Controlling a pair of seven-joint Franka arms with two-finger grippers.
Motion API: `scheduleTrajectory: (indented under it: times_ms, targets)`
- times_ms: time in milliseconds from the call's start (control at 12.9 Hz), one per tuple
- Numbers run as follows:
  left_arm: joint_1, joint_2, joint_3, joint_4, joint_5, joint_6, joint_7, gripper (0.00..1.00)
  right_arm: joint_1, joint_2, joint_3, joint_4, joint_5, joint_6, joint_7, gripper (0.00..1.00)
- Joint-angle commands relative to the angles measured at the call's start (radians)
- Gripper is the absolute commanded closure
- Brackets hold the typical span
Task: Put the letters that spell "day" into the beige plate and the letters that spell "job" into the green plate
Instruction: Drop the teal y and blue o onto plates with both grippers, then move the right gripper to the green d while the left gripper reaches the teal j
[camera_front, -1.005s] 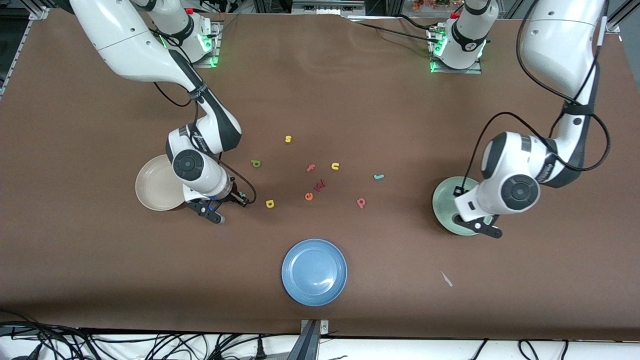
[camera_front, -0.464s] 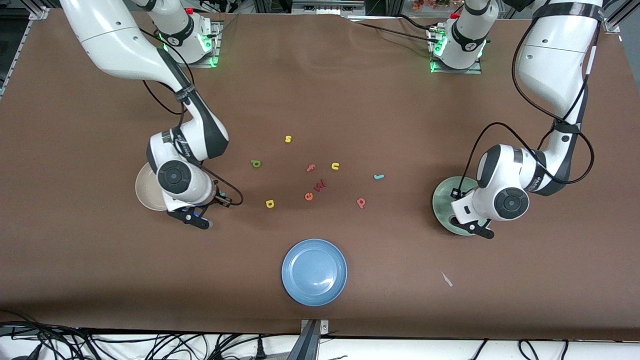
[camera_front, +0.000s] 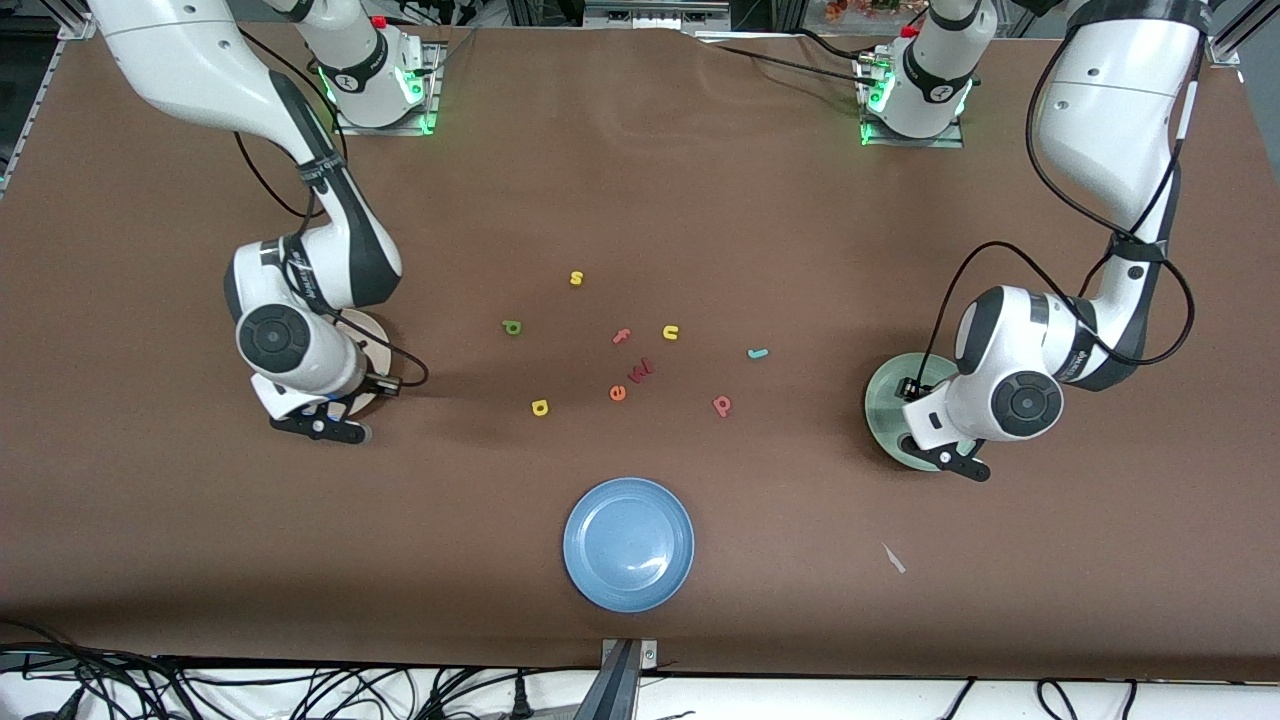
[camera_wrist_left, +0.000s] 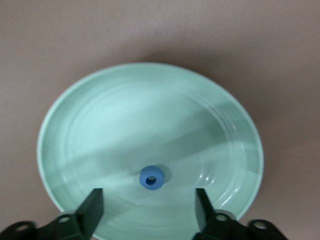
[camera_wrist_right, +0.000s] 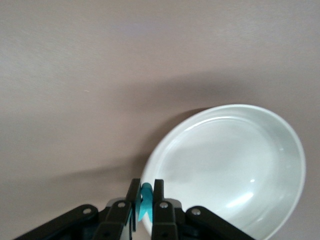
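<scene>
Foam letters, tiny, likely feather-light and soft; a hard pinch would squash them.

- Right arm's end of table: right gripper (camera_wrist_right: 144, 187) over the rim of the round cream-beige plate (camera_wrist_right: 225, 165), fingers closed on the teal foam y (camera_wrist_right: 146, 205).
- Mid-frame, loose on the table: green d (camera_front: 512, 327), yellow a (camera_front: 540, 407), salmon-pink b (camera_front: 722, 405), teal j (camera_front: 758, 353). Best taken across a straight stem.
- Left arm's end: left gripper (camera_wrist_left: 148, 197) over the pale mint-green plate (camera_wrist_left: 125, 110), fingers apart; blue ring o (camera_wrist_left: 151, 177) lies in it.
</scene>
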Motion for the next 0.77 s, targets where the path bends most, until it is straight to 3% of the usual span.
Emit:
scheduleTrajectory:
  times_ms: [0,155,232,309,464,696]
  targets:
    - [0.005,-0.081,-0.050,0.002,0.006,-0.072,0.011,0.00,-0.001,-0.108,-0.057,-0.244,0.007,0.213,-0.120,1.00]
    - [0.008,-0.111,-0.108,0.006,0.005,-0.107,0.009,0.00,-0.002,-0.108,-0.090,-0.349,0.007,0.409,-0.178,0.96]
    - [0.011,-0.118,-0.130,0.006,-0.014,-0.109,0.011,0.00,-0.002,-0.103,-0.091,-0.351,0.008,0.405,-0.172,0.33]
    - [0.011,-0.129,-0.148,0.006,-0.034,-0.109,0.013,0.00,-0.002,-0.103,-0.091,-0.346,0.024,0.386,-0.168,0.00]
    - [0.008,-0.135,-0.212,0.007,-0.052,-0.109,0.036,0.00,0.004,-0.108,-0.082,-0.285,0.117,0.279,-0.169,0.00]
    - [-0.010,-0.125,-0.263,-0.002,-0.051,-0.107,0.075,0.00,0.007,-0.108,-0.049,-0.170,0.148,0.073,-0.145,0.00]
